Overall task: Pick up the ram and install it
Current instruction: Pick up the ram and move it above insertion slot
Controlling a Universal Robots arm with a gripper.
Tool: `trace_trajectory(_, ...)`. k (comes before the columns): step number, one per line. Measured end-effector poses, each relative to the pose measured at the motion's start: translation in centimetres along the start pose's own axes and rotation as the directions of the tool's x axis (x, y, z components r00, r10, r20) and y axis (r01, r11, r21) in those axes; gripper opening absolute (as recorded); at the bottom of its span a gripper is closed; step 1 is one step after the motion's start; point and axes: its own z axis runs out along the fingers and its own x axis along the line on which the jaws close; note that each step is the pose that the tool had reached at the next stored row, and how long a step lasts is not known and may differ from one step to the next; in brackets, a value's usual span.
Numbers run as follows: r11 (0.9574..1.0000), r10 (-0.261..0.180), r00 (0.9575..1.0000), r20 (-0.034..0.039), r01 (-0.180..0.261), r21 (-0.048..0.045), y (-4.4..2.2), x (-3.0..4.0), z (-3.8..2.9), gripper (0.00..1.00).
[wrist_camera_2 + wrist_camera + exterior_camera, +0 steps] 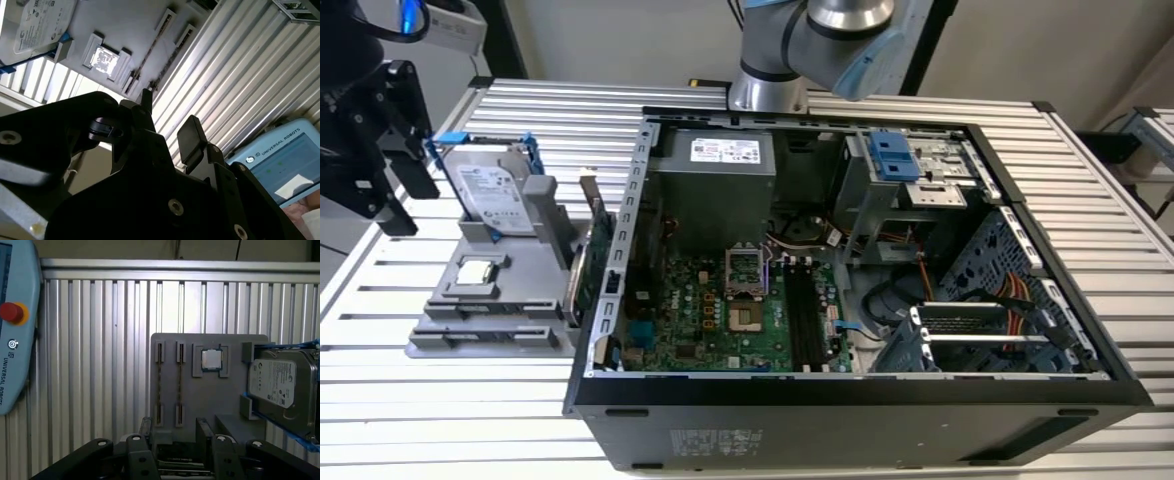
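Ram [160,385] stands on edge in a slot of the gray tray [480,340], lower left of the exterior view. The gripper [174,424] hovers over it, jaws apart and empty. Pickup and installing both seem undone.

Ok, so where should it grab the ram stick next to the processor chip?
Probably by its two flat faces at mid-length, between the end brackets of the grey holder, coming straight down from above. The ram stands on edge in its slot with its thin long edge facing up, so the faces look free there. The open gripper could straddle it.
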Motion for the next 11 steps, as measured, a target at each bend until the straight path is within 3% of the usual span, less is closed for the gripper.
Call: trace_trajectory(11, 1.0, 0.0, 1.0, 0.0, 0.0, 0.0002, 0.0, 0.0, 0.38, 1.0)
